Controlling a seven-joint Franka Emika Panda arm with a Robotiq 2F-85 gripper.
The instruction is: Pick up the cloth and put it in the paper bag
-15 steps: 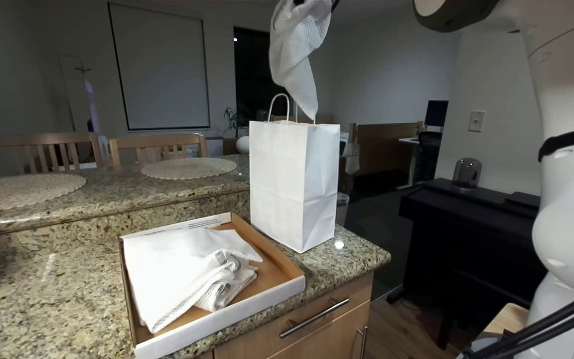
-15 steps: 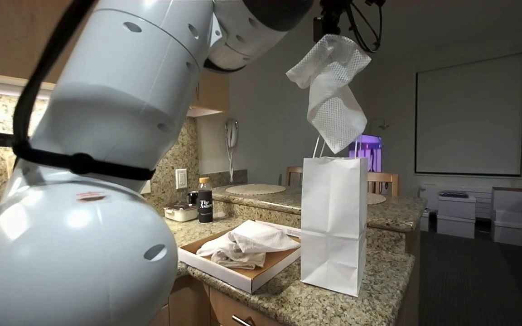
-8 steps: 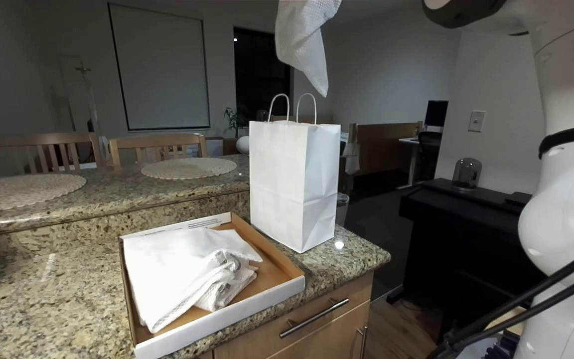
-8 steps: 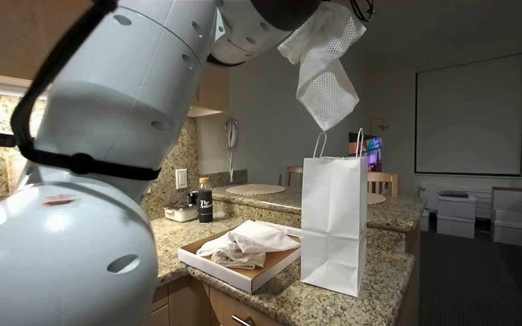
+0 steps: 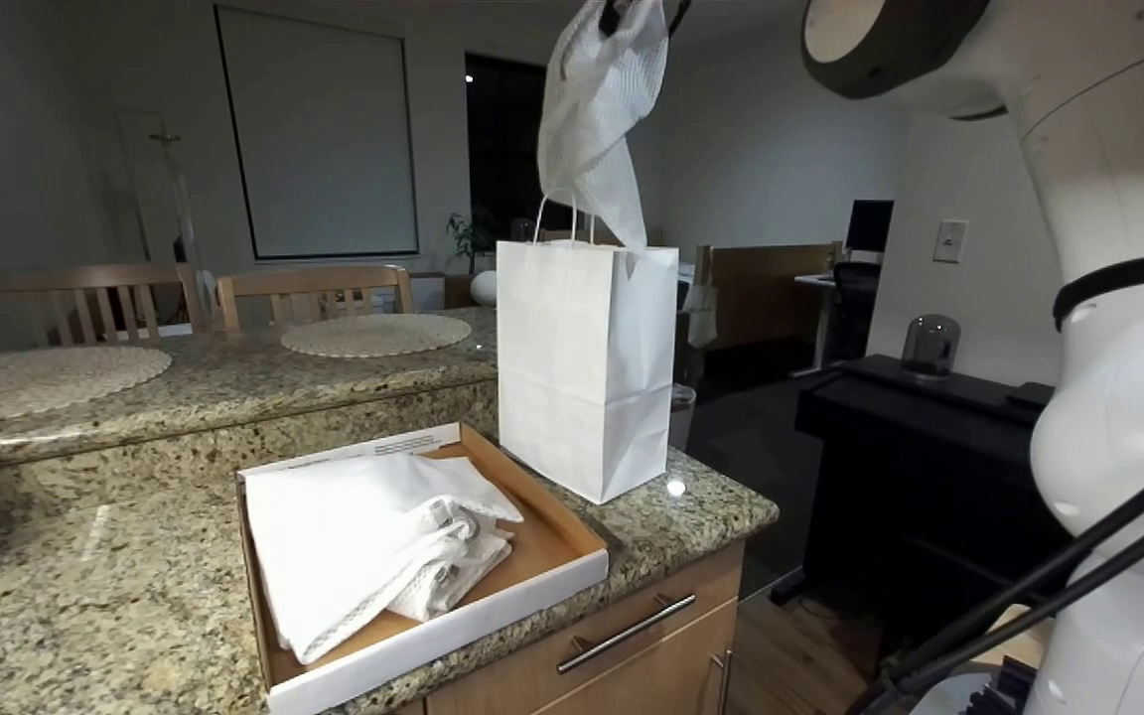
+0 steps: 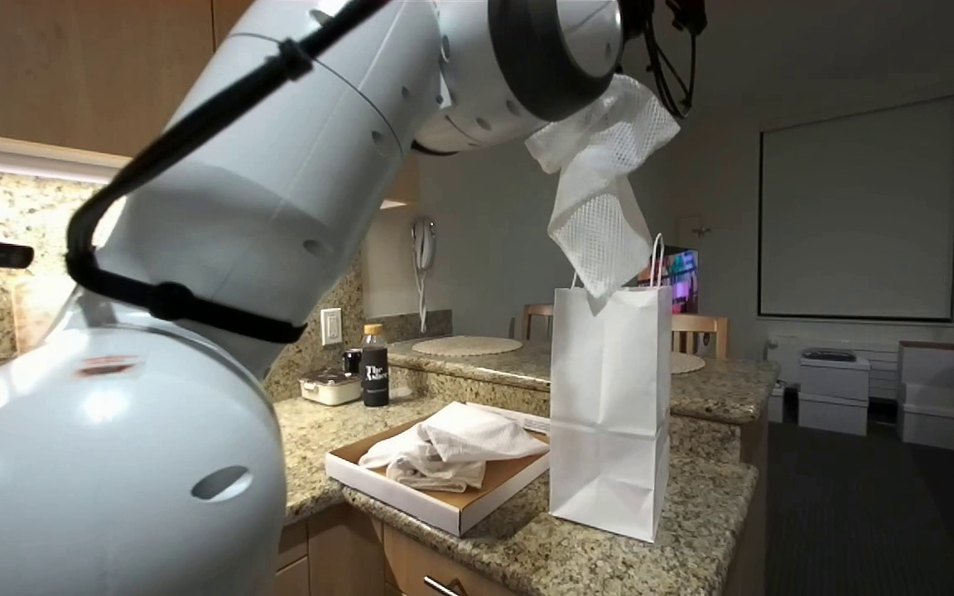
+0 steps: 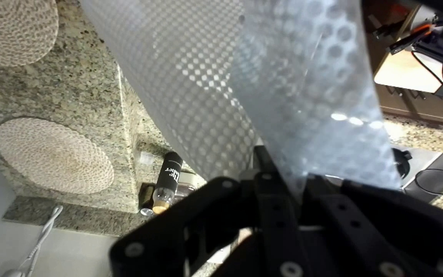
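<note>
The cloth (image 6: pixel 605 174) is being pinched by the tool (image 7: pixel 287 175) — in the wrist view its fingers are being held close together, with part of the cloth being gripped in the narrow gap. In both exterior views the cloth is being suspended over the paper bag (image 5: pixel 557 357), and the bag's top edge is being overlapped by the drooping lower tip; whether that tip is being held inside or just outside the bag cannot be told. The bag is being borne upright by the worktop (image 5: pixel 115 566), and just beside it white fabric (image 5: pixel 354 526) is being contained in a shallow cardboard tray (image 5: pixel 532 596).

Compared with half a second ago, the cloth is being held lower — its tip was then being shown clear above the bag's top edge. The white arm (image 6: pixel 253 182) is being brought down towards the bag, while bag, tray and white fabric are being left undisturbed.
</note>
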